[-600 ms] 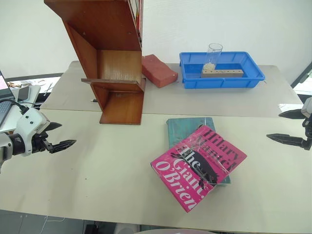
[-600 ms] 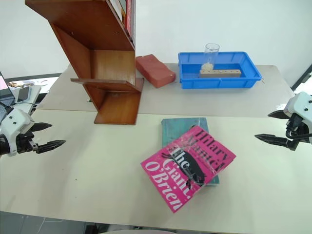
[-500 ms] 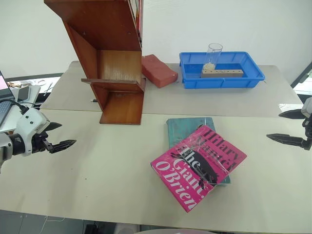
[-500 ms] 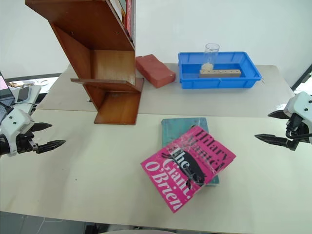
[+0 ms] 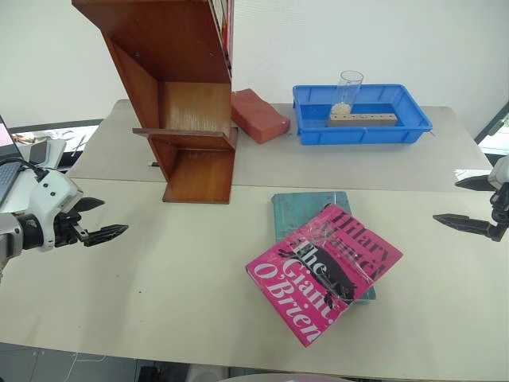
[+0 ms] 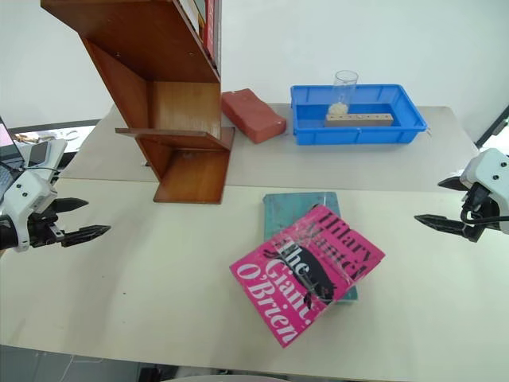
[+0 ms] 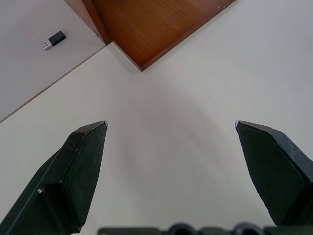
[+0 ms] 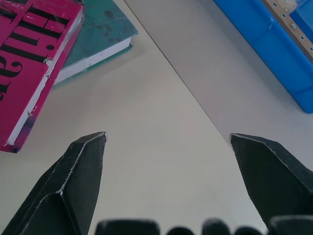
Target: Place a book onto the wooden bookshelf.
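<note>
The pink book (image 5: 324, 271) lies askew atop a teal book (image 5: 306, 209), clear of the wooden bookshelf (image 5: 179, 95); left gripper (image 5: 97, 220) and right gripper (image 6: 440, 204) both hover wide open, empty.

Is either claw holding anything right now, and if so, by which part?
Nothing is held. The left claw and the right claw are both open over bare table, apart from the pink book, which lies on the teal book.

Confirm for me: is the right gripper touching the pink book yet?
Apart. In the right eye view the right gripper, jaws open, hangs near the table's edge, with bare table between it and the pink book.
</note>
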You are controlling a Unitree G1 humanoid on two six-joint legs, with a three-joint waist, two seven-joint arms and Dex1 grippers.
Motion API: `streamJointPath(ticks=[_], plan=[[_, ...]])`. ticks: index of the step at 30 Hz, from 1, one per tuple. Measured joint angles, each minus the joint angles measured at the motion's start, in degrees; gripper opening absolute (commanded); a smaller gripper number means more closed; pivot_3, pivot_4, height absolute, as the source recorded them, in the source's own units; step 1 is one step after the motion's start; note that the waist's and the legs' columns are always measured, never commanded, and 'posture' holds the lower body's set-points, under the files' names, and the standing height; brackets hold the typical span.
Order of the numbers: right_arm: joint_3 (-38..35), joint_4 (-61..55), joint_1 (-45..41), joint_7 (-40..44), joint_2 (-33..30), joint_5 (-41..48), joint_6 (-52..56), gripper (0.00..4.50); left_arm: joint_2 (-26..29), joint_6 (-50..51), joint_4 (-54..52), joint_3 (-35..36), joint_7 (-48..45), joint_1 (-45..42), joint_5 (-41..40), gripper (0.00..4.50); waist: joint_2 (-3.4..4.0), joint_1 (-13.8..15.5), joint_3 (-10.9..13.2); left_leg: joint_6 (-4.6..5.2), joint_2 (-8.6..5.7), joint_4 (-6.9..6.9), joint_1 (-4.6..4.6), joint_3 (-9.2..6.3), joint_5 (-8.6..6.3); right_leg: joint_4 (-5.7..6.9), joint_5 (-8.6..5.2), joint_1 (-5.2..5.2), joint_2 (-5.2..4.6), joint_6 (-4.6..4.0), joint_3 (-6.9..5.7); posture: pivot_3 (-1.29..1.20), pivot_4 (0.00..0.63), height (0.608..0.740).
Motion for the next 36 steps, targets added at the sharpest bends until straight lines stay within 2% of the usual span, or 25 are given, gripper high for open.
streamJointPath(ticks=[9, 10, 12, 17, 20, 24, 27, 32, 36], plan=[[-0.03, -0.01, 0.21, -0.08, 0.02, 0.02, 0.00, 4.45, -0.01, -0.16, 0.21, -0.76, -0.13, -2.26, 0.03, 4.50, 0.01, 0.03, -0.01, 0.01, -0.01, 0.03, 0.00, 0.00, 0.00, 0.00, 0.00, 0.03, 0.00, 0.01, 0.00, 0.00, 0.150, 0.673], [-0.06, -0.02, 0.46, -0.07, 0.02, 0.03, 0.00, 4.48, -0.02, -0.18, 0.39, -0.93, -0.40, -2.43, 0.00, 4.24, 0.01, 0.02, -0.01, 0.01, -0.01, 0.03, 0.00, 0.00, 0.01, 0.00, 0.00, 0.02, 0.00, 0.01, 0.00, 0.00, 0.150, 0.673], [-0.45, -0.13, 1.71, 0.06, 0.02, 0.15, 0.01, 3.94, -0.49, -0.14, 1.08, -1.20, -1.29, -3.50, -0.38, 3.72, 0.02, 0.02, -0.01, 0.01, 0.00, 0.03, 0.00, 0.00, 0.01, 0.00, 0.00, 0.02, 0.01, 0.01, 0.00, 0.00, 0.150, 0.673], [-3.83, -3.58, 5.88, 0.40, 0.02, 1.07, 1.17, 2.30, -2.85, 1.86, 0.80, -3.06, -3.18, -6.75, -2.86, 1.35, 0.06, 0.31, -0.04, 0.01, -0.02, 0.10, -0.03, 0.00, 0.01, 0.01, 0.01, 0.08, 0.01, 0.05, 0.00, 0.00, 0.150, 0.673], [-7.92, -8.42, 10.77, 0.38, 0.46, 1.28, 3.17, 1.28, -6.53, 5.31, -0.52, -6.10, -3.73, -9.85, -5.19, 0.00, 0.04, 0.68, -0.05, 0.02, -0.02, 0.18, -0.06, -0.04, 0.01, 0.01, 0.03, 0.12, 0.04, 0.08, -0.02, 0.00, 0.150, 0.673], [-12.27, -16.35, 18.30, 0.69, 3.02, 1.25, 6.02, 0.02, -12.17, 9.87, -2.49, -11.13, -3.98, -13.22, -7.69, 0.00, 0.02, 0.96, -0.06, 0.02, -0.02, 0.46, -0.22, -0.08, 0.01, 0.01, 0.08, 0.14, 0.07, 0.19, -0.02, 0.00, 0.150, 0.673], [-16.22, -23.09, 25.47, 1.52, 5.43, 0.98, 8.25, 0.02, -18.01, 14.01, -2.22, -15.93, -4.16, -17.17, -9.36, 0.00, 0.00, 1.44, -0.07, 0.02, -0.06, 0.57, -0.26, -0.14, 0.01, -0.02, 0.07, 0.20, 0.07, 0.31, -0.04, 0.00, 0.150, 0.673], [-17.86, -33.92, 34.91, 1.77, 9.21, 0.07, 10.37, 0.02, -26.03, 20.21, 2.03, -23.14, -4.61, -22.82, -9.94, 0.00, -0.05, 1.21, -0.09, 0.03, -0.08, 0.60, -0.40, -0.26, 0.01, -0.06, 0.04, 0.19, 0.12, 0.45, -0.06, 0.00, 0.150, 0.673], [-15.68, -38.72, 36.48, 0.21, 11.03, -0.59, 10.85, 0.02, -30.27, 24.57, 6.14, -26.14, -5.22, -25.88, -10.16, 0.00, -0.04, 0.42, -0.10, 0.04, -0.12, 0.58, -0.42, -0.37, 0.02, -0.05, 0.04, 0.26, 0.16, 0.46, -0.05, 0.00, 0.150, 0.673]])
